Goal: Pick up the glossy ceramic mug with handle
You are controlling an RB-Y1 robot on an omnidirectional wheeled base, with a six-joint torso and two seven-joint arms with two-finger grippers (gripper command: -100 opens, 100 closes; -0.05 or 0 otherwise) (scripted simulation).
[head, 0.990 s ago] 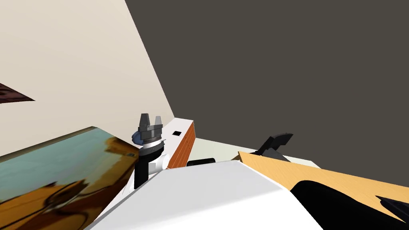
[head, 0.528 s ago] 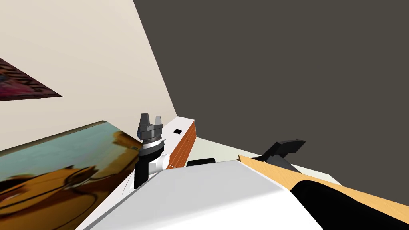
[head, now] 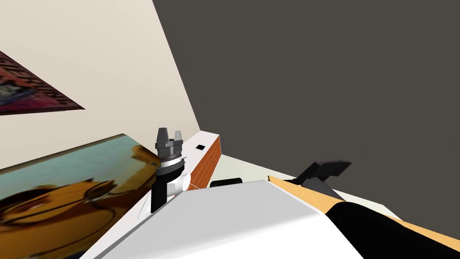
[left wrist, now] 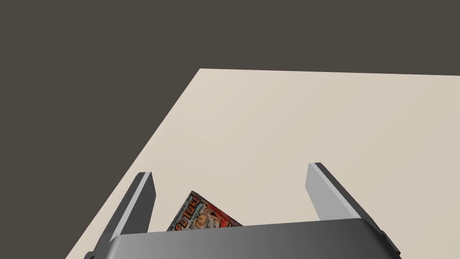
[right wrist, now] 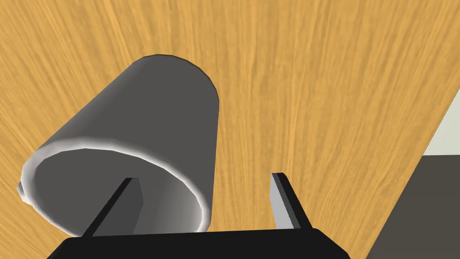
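Note:
A grey mug with a pale rim stands on a wooden table top. My right gripper is right over its mouth, open. One finger reaches inside the mug and the other finger hangs outside, so the two straddle the near wall without pressing it. A small bump on the rim's far side may be the handle. My left gripper is raised beside the chest, open and with nothing in it.
The wooden table runs to my right and its edge lies close to the outer finger. A dark angular shape stands behind the table. A brick-red cabinet with a white top and a large picture lie to the left.
My whole body has turned: the wall poster has slid further into view and the dark shape behind the table has shifted right. The left arm holds its pose.

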